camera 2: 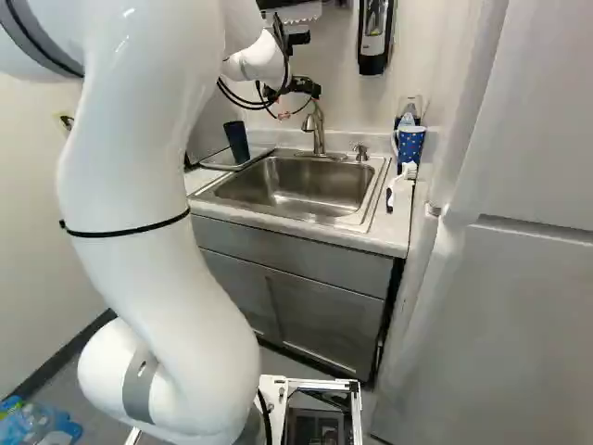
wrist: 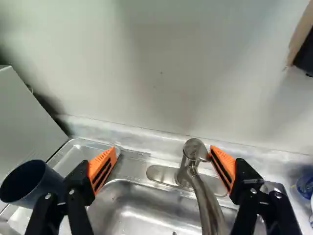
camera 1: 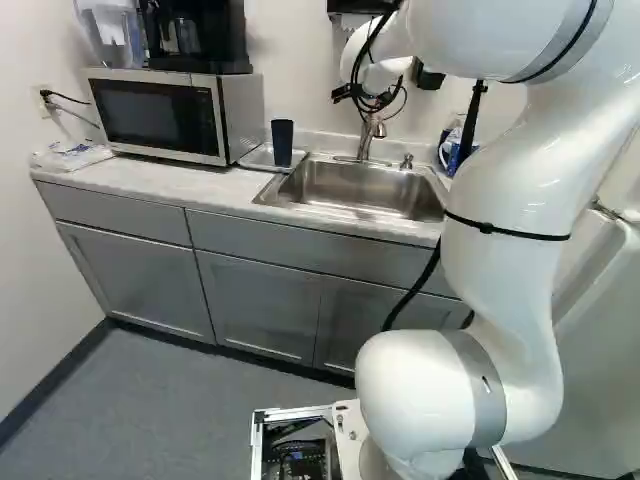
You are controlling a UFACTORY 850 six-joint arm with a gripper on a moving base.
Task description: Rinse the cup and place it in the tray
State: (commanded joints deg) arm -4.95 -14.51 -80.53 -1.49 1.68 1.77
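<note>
Above the back of the sink, my gripper (camera 2: pixel 285 104) hangs near the faucet (camera 2: pixel 316 125). Its orange pads stand wide apart in the wrist view, where the gripper (wrist: pixel 164 164) is open and grips nothing; the faucet (wrist: pixel 208 203) shows between the fingers, nearer one of them. The dark blue cup (camera 1: pixel 282 142) stands in the clear tray (camera 1: pixel 256 159) between microwave and sink. Seen from the wrist, the cup (wrist: pixel 29 182) is mouth up, outside the fingers on the side away from the faucet, partly over the tray (wrist: pixel 83 149).
Steel sink (camera 1: pixel 360 190) is set into the counter (camera 1: pixel 175 180). The microwave (camera 1: pixel 165 115) flanks the tray, with a coffee maker (camera 1: pixel 200 35) on top. Right of the sink are a soap pump (camera 2: pixel 360 152), a blue dotted mug (camera 2: pixel 410 144) and a brush (camera 2: pixel 400 184). A dispenser (camera 2: pixel 374 37) hangs on the wall.
</note>
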